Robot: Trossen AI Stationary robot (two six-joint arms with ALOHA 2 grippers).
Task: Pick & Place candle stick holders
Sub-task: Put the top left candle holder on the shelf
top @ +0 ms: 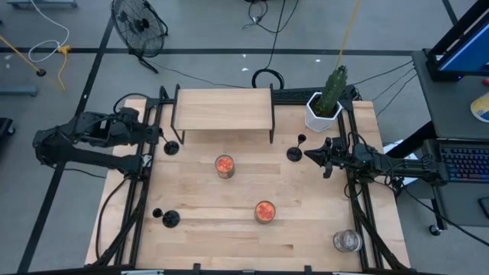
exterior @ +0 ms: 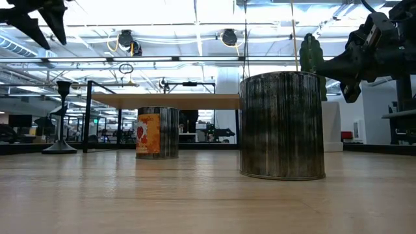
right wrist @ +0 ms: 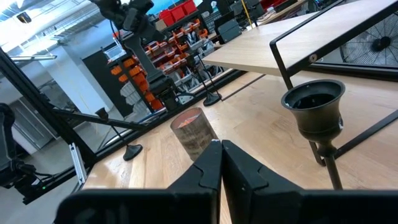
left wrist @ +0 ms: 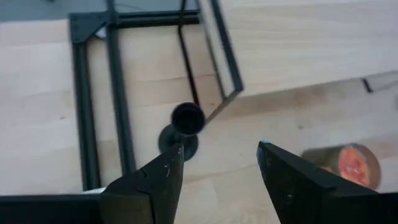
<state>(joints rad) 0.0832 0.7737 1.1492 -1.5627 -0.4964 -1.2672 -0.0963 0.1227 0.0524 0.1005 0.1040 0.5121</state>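
Note:
Three black candle stick holders stand upright on their round bases on the wooden table: one at the far left (top: 171, 147), one at the near left (top: 170, 219), one right of centre (top: 296, 153). My left gripper (top: 157, 136) hovers open just left of and above the far-left holder, whose cup (left wrist: 185, 119) shows ahead of the open fingers (left wrist: 221, 165). My right gripper (top: 309, 155) is shut and empty, its tips just right of the right holder; that holder's cup (right wrist: 314, 109) stands beside the shut fingers (right wrist: 222, 152), apart from them.
A wooden shelf riser on black legs (top: 224, 109) stands at the back centre. Two jars with orange contents (top: 224, 166) (top: 264, 211) stand mid-table, a clear glass jar (top: 346, 241) at the near right, and a cactus in a white pot (top: 325, 107) at the far right. Black frame rails run along both table sides.

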